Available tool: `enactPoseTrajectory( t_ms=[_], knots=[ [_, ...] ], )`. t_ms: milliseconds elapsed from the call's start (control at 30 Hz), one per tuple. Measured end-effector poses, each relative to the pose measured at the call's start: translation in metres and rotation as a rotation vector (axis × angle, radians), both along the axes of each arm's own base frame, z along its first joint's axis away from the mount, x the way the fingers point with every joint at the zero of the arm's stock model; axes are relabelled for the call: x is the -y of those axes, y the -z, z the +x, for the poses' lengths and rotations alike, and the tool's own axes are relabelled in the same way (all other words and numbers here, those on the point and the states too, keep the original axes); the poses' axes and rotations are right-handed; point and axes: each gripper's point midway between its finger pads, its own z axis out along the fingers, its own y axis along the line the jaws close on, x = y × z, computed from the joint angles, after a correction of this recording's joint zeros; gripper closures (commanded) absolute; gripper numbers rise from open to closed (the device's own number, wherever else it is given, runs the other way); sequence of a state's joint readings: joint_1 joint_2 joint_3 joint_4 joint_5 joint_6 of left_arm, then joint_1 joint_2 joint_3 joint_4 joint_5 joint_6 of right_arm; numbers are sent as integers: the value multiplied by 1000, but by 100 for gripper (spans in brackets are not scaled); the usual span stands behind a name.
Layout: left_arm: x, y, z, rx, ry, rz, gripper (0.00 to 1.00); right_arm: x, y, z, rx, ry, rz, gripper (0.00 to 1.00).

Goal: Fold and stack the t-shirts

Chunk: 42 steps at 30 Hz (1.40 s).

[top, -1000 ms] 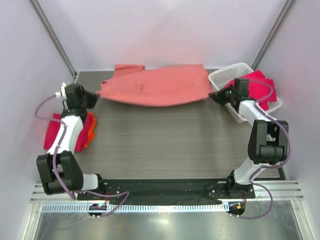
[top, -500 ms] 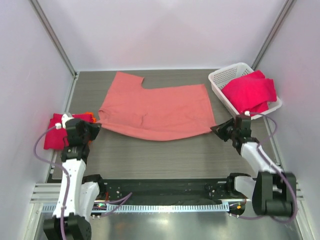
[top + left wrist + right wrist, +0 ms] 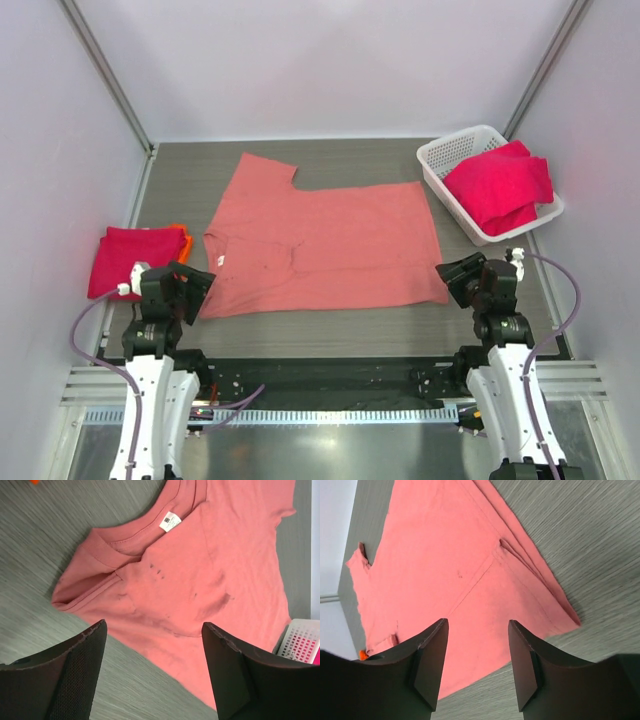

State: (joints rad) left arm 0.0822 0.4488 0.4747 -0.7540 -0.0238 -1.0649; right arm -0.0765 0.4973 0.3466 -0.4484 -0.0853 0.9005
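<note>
Top external view: the salmon-pink t-shirt [image 3: 320, 240] lies spread flat, unfolded, just ahead of the left gripper [image 3: 195, 285] and right gripper [image 3: 455, 280], both gaping and empty. A folded crimson t-shirt [image 3: 125, 258] sits outboard of the left gripper. Crimson t-shirts [image 3: 500, 185] wait in the basket [image 3: 440, 155] beyond the right. Of the wrist views, only the left shows the neck label [image 3: 170, 521].

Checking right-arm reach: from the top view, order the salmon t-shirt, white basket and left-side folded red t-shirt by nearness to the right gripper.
From the right gripper:
1. salmon t-shirt, its corner just left of the fingers.
2. white basket, beyond it, at the far right.
3. folded red t-shirt, far left side.
</note>
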Motion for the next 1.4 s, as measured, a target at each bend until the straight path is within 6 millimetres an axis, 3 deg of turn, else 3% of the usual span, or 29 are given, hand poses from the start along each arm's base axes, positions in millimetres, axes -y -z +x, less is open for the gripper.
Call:
enactPoseTrajectory(
  t_ms=[100, 167, 267, 367, 467, 667, 700, 800, 833, 867, 1000, 1100, 1233, 1400],
  knots=[
    [-5, -22, 1, 19, -19, 24, 18, 6, -12, 0, -11, 9, -40, 44],
    [-7, -46, 6, 70, -14, 46, 12, 8, -30, 7, 8, -10, -78, 46],
    [-8, -81, 20, 134, 26, 89, 11, 6, -55, 26, 30, -80, -127, 48],
    [-2, -102, 49, 151, 105, 106, 7, 0, -73, 56, 30, -173, -156, 50],
    [4, -105, 88, 147, 180, 103, 2, -9, -77, 92, 13, -250, -198, 50],
    [8, -75, 163, 72, 247, 102, 3, -42, -68, 144, -32, -393, -340, 49],
    [9, -71, 176, 57, 255, 102, 3, -48, -70, 161, -29, -409, -374, 49],
    [11, -68, 229, 63, 275, 117, 4, -60, -65, 199, -41, -427, -446, 45],
    [12, -65, 244, 59, 281, 120, 4, -62, -61, 210, -46, -429, -463, 36],
    [14, -63, 262, 65, 290, 126, 0, -63, -56, 222, -59, -427, -484, 34],
    [22, -44, 338, 76, 354, 160, 0, -60, -33, 260, -101, -411, -541, 36],
    [23, -16, 377, 48, 380, 184, 4, -58, -16, 279, -132, -400, -573, 37],
    [20, 19, 424, 27, 395, 213, 9, -53, 2, 288, -157, -387, -608, 38],
    [25, 59, 451, -30, 410, 235, 18, -50, 7, 297, -138, -361, -637, 40]
  ],
)
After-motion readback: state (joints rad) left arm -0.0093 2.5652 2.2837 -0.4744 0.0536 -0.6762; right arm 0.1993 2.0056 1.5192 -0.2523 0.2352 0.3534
